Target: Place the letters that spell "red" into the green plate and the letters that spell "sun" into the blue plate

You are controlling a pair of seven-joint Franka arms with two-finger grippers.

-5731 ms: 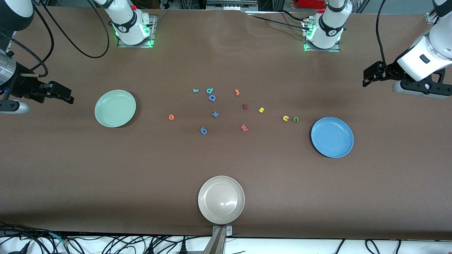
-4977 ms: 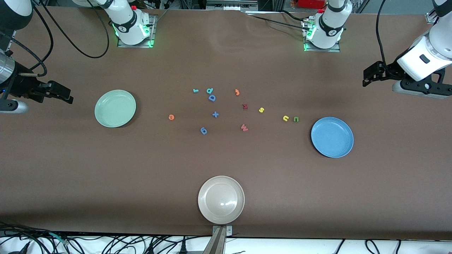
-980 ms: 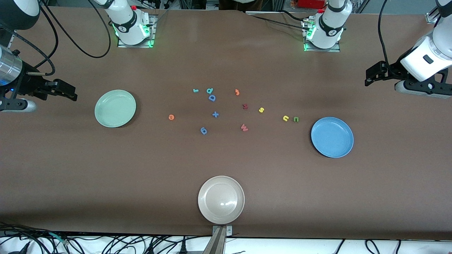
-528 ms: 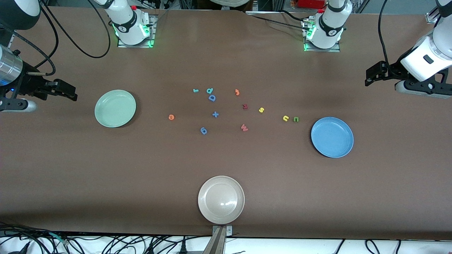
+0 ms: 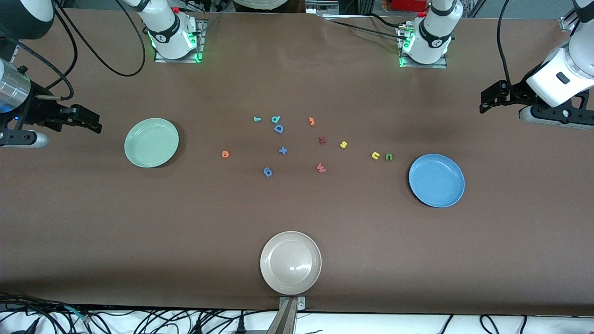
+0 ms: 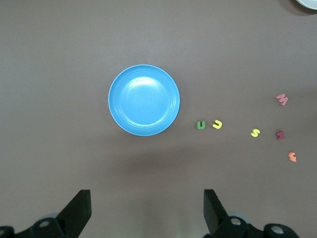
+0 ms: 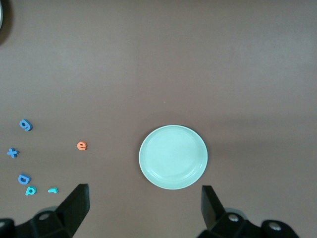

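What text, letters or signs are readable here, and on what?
Loose foam pieces on the table, no print on them:
"r" teal
"d" teal
"D" blue
"e" orange
"+" blue
"s" yellow
"u" yellow
"n" green
"W" pink
The plates bear no text. Marks on the arm bases: too small.

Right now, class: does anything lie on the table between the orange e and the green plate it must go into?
Nothing visible does. The orange e lies on bare table with only open cloth between it and the green plate; the other letters lie toward the left arm's end. No gripper is over that stretch.
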